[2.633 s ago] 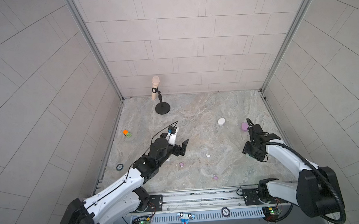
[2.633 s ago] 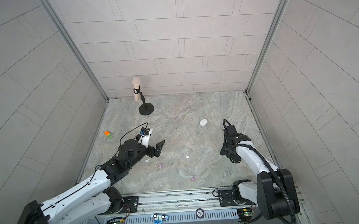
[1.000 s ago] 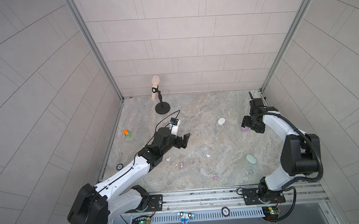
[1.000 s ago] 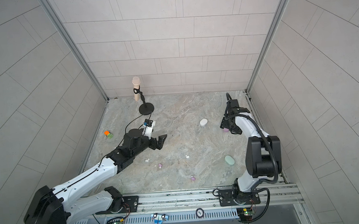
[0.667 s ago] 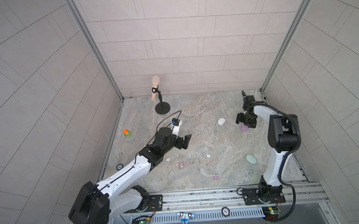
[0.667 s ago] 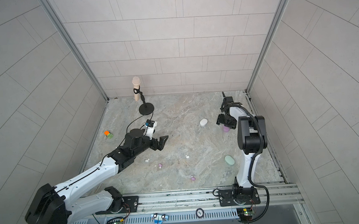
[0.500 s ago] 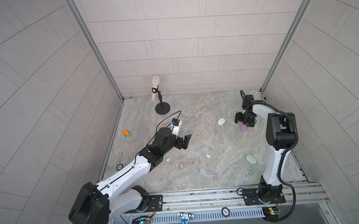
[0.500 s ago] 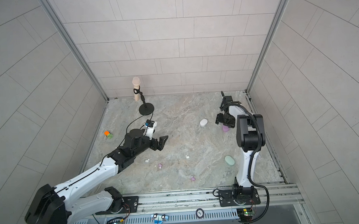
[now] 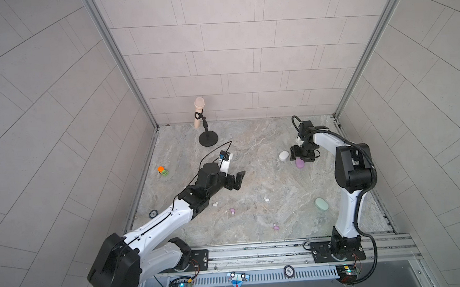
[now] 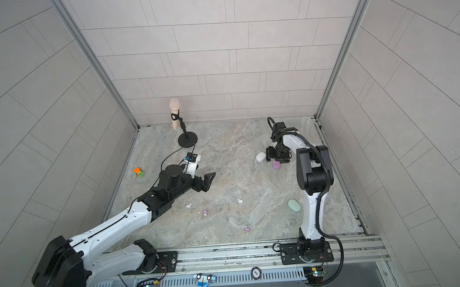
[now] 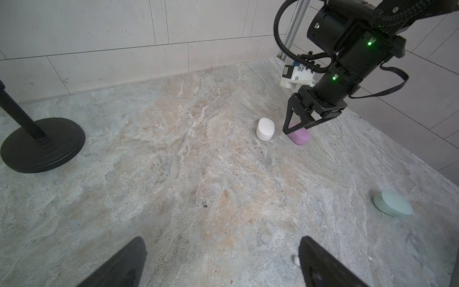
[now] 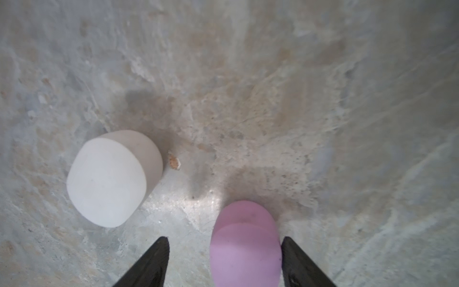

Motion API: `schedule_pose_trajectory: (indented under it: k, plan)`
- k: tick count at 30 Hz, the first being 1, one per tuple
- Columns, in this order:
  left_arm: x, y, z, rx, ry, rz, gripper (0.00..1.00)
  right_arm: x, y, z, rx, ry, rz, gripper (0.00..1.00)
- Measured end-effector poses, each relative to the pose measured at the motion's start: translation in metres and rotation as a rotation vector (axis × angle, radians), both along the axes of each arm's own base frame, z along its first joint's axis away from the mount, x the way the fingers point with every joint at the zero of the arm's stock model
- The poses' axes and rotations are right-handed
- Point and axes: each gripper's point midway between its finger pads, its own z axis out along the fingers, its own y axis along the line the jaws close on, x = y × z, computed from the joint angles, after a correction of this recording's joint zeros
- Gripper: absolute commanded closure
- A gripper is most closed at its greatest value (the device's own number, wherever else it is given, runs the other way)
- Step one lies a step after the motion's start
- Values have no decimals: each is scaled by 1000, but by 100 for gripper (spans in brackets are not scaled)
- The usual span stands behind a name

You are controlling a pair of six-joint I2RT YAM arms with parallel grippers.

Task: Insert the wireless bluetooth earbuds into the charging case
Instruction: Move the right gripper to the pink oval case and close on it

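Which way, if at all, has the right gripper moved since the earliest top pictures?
Yes. In a top view the right gripper has moved left, nearer the white charging case, which has stayed in place.

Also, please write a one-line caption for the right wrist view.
Right gripper open around the lilac case, with the white case beside it on the marbled table.

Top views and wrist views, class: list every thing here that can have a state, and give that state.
Lilac case: closed, lying on the table.
White case: closed, free.
Mint case: closed, free.
White earbuds: loose on the table.
Lilac earbuds: loose on the table.
Left gripper: open, fingers empty.
Right gripper: open, fingers either side of the lilac case.
Microphone: upright in its stand.
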Motion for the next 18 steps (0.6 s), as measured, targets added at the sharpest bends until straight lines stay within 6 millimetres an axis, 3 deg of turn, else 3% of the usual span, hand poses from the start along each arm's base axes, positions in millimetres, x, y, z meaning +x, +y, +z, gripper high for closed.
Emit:
schedule_pose_trajectory:
  k: [6, 12, 18]
  plan:
    - [0, -1, 0, -3, 0, -5, 0, -2, -7, 1, -66, 11, 9, 32]
    - [-1, -1, 1, -5, 1, -9, 0, 22, -17, 11, -90, -32, -10, 33]
    - [-2, -1, 3, -10, -5, -10, 0, 23, -5, -1, -40, 1, 24, 33]
